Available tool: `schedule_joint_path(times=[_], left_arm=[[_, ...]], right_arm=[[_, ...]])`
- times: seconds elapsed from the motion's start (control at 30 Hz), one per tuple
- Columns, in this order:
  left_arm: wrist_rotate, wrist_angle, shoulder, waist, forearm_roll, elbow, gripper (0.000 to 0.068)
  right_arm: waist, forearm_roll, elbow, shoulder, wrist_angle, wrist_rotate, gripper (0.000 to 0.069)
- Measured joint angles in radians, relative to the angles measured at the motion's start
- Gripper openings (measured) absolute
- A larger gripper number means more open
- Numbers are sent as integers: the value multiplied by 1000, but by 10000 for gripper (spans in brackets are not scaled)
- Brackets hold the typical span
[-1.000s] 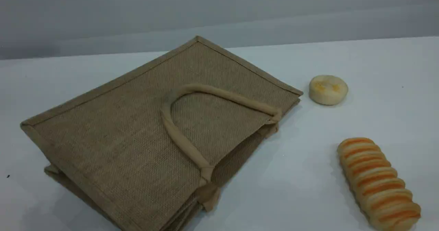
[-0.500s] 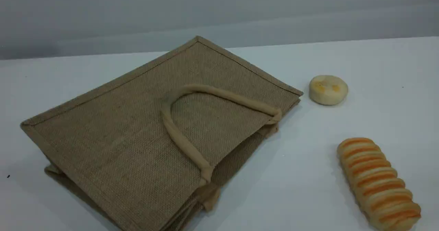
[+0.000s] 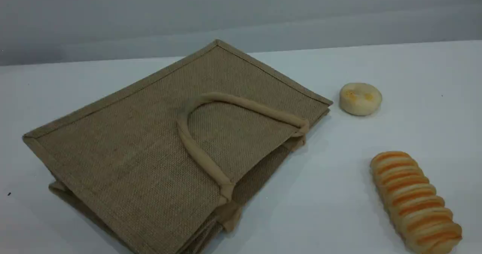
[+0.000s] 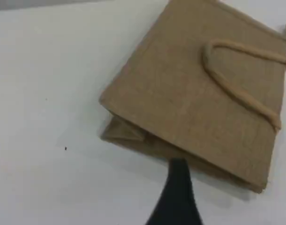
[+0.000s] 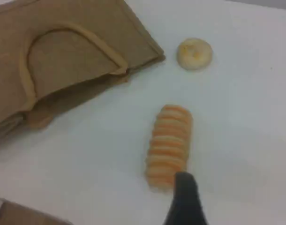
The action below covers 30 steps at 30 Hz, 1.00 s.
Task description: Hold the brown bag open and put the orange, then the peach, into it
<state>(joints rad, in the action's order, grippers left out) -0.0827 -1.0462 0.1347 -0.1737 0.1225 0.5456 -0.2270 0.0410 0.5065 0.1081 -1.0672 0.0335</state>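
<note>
A white table point(image 3: 414, 69) is seen. The left pincer point(image 4: 178, 187) is released, the brown bag point(image 4: 190, 93) laid flat just beyond its tip. The right pincer point(image 5: 185, 197) is released; a striped bread roll point(image 5: 169, 140) is seen just beyond its tip.

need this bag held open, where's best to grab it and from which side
Grip the upper handle near the top of its arch, coming straight down from above. The brown bag lies flat on its side with that loop folded back onto its top panel, so lifting there should probably peel the mouth open.
</note>
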Motion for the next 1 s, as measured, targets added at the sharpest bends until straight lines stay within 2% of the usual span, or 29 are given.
schedule_joint_path(times=[0.23, 0.47, 0.7, 1.0], left_arm=[[14, -60, 2, 0, -4, -35, 511], [14, -45, 2, 0, -6, -35, 511], [41, -33, 2, 0, -81, -40, 510], [44, -34, 2, 0, -82, -40, 510]], right_arm=[[0, 0, 0, 0, 0, 0, 482], [0, 0, 0, 0, 0, 0, 483], [0, 1, 0, 0, 0, -1, 484], [0, 1, 0, 0, 1, -1, 485]])
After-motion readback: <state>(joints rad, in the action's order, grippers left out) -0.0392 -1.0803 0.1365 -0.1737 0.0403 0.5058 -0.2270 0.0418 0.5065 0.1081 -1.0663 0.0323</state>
